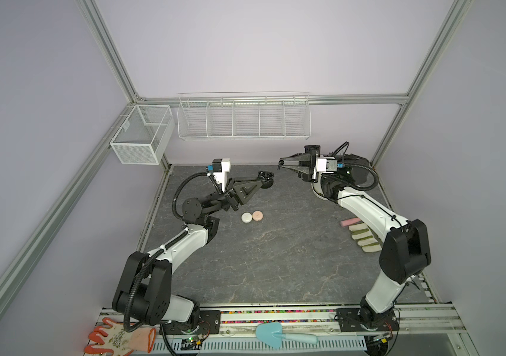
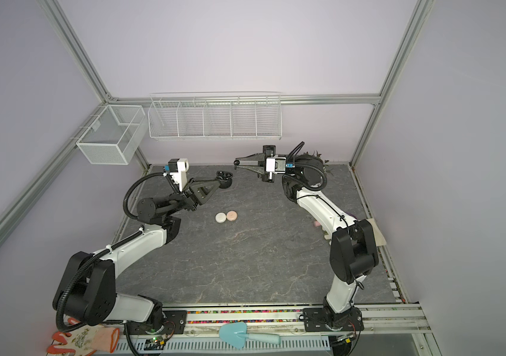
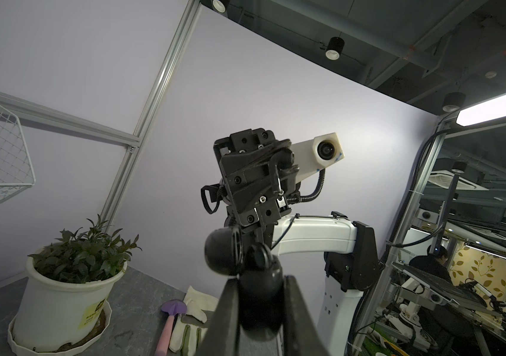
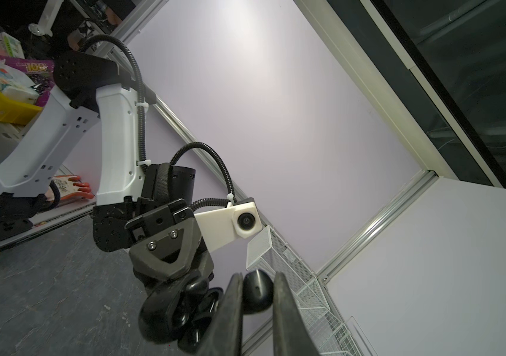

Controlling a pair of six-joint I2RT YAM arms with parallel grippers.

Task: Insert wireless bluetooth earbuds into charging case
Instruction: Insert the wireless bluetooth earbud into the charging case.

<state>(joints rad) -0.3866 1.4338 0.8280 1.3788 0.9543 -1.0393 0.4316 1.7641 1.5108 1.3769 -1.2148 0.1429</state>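
My left gripper (image 1: 264,182) (image 2: 223,182) is shut on a black charging case (image 1: 266,178) (image 2: 225,179), held above the back of the table with its lid open. In the left wrist view the case (image 3: 259,296) fills the gap between the jaws (image 3: 259,279). My right gripper (image 1: 280,164) (image 2: 236,164) faces it from the right, a short gap away, and is shut on a black earbud (image 1: 281,161) (image 4: 256,292). The open case (image 4: 168,311) shows beside that earbud in the right wrist view. A white case (image 1: 246,217) and a pink case (image 1: 257,215) lie closed on the table.
A potted plant (image 3: 60,296) stands at the back right, behind the right arm. Pale gloves (image 1: 364,237) and a pink-handled trowel (image 1: 349,222) lie at the right. Wire baskets (image 1: 242,120) (image 1: 140,135) hang on the walls. A blue trowel (image 1: 271,334) and an orange glove (image 1: 119,339) lie in front.
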